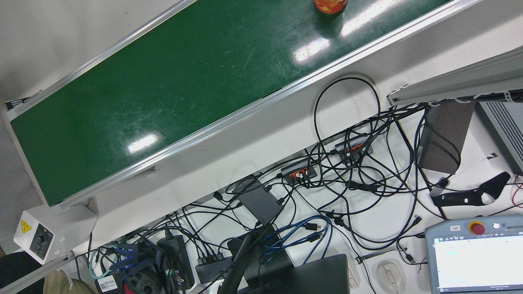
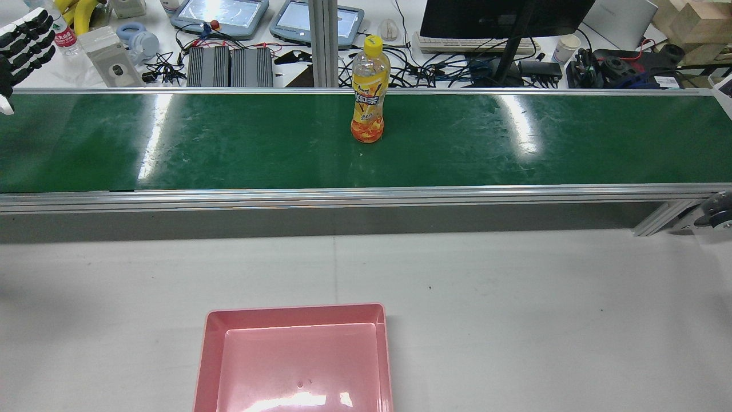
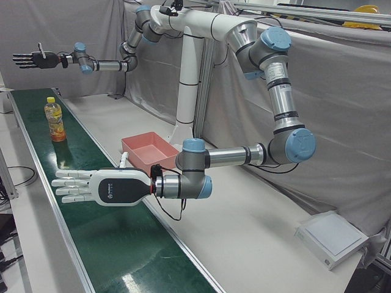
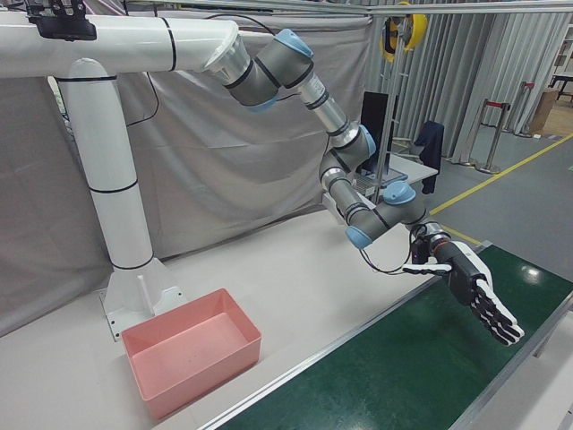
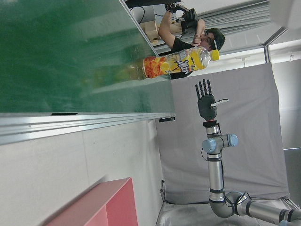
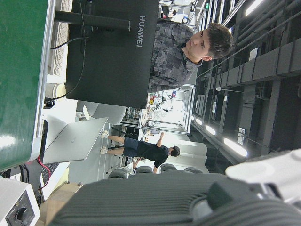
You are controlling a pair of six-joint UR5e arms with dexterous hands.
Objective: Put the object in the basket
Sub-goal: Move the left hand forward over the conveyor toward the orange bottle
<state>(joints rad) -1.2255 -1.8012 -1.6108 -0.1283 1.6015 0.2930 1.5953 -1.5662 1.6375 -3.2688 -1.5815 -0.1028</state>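
Green conveyor belt (image 2: pixel 229 143) runs across the station, and on it we see the task's thing, an orange drink bottle (image 2: pixel 369 91) with a yellow cap, standing upright around the middle of the belt's width, about midway along the stretch the rear view shows. Nothing touches it. We find the pink basket (image 2: pixel 297 312) on the white table on the robot's side of the belt, well apart from the bottle, with only its bare floor showing. The left hand (image 4: pixel 470 291) hangs over the belt with its dark fingers spread and straight, released and holding nothing; in the rear view we catch only its fingers at the upper left corner, far from the bottle. The right hand (image 3: pixel 91 186) reaches out level above the belt's near rail on the other side of the bottle, also well apart from it, its fingers stretched flat and apart, likewise grasping nothing. Beyond the belt we see a cluttered desk with a dark monitor (image 2: pixel 506 17), cables and two teach pendants.
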